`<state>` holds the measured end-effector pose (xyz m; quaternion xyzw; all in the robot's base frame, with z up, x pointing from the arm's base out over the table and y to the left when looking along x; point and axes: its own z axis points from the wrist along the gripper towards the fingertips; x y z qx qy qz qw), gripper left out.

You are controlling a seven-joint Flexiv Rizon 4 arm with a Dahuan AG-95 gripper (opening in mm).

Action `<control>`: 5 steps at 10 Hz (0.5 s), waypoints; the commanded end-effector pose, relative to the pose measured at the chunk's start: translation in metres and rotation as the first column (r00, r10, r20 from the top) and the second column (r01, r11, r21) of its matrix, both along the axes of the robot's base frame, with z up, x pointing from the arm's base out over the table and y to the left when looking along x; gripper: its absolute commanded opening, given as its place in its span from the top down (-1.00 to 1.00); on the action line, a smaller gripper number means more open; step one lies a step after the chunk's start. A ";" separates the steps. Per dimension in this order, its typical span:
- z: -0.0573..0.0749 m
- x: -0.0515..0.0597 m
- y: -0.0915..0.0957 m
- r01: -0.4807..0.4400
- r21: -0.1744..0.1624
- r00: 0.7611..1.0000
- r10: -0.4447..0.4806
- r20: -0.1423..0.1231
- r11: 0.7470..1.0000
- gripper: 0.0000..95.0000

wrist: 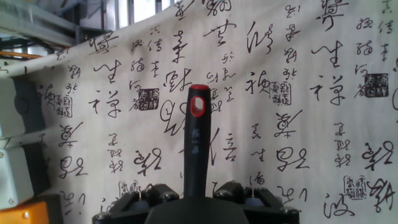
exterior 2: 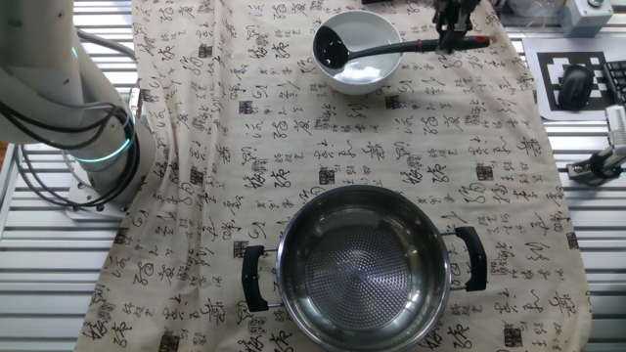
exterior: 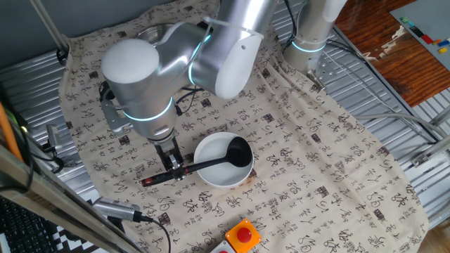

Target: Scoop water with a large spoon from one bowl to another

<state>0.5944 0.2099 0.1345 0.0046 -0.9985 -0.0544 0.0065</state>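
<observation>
The large spoon is a black ladle whose cup (exterior: 238, 151) rests inside the plain white bowl (exterior: 211, 176). Its handle (exterior: 200, 167) runs out over the rim to the left, ending in a red tip. My gripper (exterior: 172, 163) is shut on that handle near the tip. In the hand view the handle (wrist: 197, 137) rises from between my gripper (wrist: 194, 198) fingers, with the red-ringed end above the patterned cloth. From the other side, the ladle (exterior 2: 333, 47) lies in the white bowl (exterior 2: 367, 70) beside my gripper (exterior 2: 453, 37). The steel bowl (exterior 2: 362, 264) with black side handles stands apart, and looks empty.
A cloth with black calligraphy (exterior: 316, 161) covers the table. The steel bowl (exterior: 151, 31) is mostly hidden behind my arm in one view. A red button on an orange box (exterior: 242, 234) sits at the near edge. A second arm's base (exterior 2: 93, 147) stands on the cloth's left side.
</observation>
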 end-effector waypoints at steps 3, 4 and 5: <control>-0.012 0.005 -0.006 0.011 0.035 0.999 -0.013 0.044 0.999 -0.20; -0.014 0.006 -0.007 0.008 0.035 0.999 -0.009 0.045 0.999 -0.20; -0.016 0.008 -0.006 0.008 0.034 0.999 -0.010 0.045 0.999 -0.20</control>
